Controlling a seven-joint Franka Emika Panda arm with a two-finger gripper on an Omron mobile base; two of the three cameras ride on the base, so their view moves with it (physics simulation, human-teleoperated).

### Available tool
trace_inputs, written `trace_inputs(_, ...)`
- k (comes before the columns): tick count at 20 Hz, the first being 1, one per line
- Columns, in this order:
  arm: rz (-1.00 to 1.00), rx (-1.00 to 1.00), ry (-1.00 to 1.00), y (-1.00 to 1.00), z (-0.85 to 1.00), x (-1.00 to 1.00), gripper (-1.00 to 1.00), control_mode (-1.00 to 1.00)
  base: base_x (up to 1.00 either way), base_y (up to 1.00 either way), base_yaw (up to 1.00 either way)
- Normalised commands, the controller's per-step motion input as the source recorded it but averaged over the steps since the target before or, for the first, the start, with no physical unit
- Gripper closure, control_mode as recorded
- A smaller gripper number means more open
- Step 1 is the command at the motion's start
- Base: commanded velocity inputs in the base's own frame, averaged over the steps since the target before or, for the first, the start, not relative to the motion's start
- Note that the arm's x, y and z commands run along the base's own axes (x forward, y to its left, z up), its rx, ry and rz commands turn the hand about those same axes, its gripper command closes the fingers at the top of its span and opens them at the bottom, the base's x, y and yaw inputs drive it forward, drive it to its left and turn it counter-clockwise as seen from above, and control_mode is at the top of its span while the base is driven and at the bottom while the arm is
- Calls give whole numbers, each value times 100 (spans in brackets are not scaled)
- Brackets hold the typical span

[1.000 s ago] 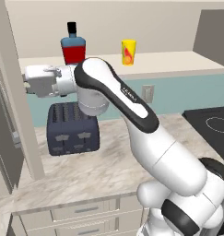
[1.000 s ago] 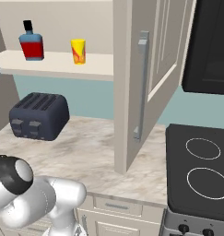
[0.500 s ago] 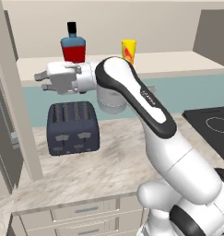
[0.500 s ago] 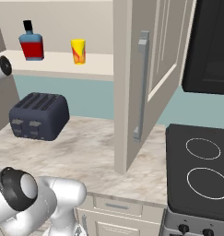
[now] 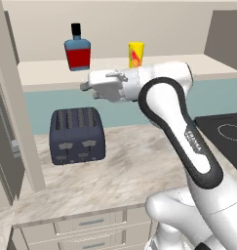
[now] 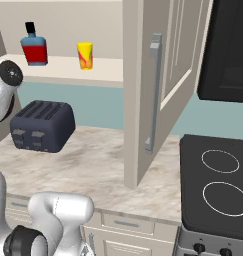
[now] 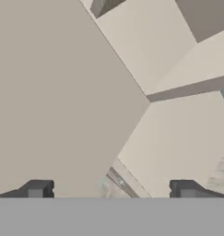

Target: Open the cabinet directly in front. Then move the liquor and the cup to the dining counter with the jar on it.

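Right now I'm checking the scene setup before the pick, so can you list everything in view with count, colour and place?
liquor: 1, blue with red label and black cap, on the cabinet shelf, left of the cup
cup: 1, yellow with red-orange mark, on the same shelf
cabinet: 1, beige, both doors swung open, silver bar handle on the right door
toaster: 1, dark navy, on the marbled counter below the shelf
counter: 1, beige marbled, with drawers beneath
stove: 1, black with white ring burners, right of the counter
microwave: 1, black, above the stove
gripper: 1, white, open, empty, below the shelf and above the toaster
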Motion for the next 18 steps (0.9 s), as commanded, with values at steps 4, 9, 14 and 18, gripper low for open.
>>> trace_inputs(4,-40,-23,0,-100,2,-20,-100,-100,0,0,0)
trace_inputs(9,-41,-23,0,-100,0,-13,-100,-100,0,0,0)
trace_inputs(14,-35,-20,0,-100,0,-2,-100,-100,0,0,0)
trace_inputs(18,-28,-12,0,-100,9,1,-100,-100,0,0,0)
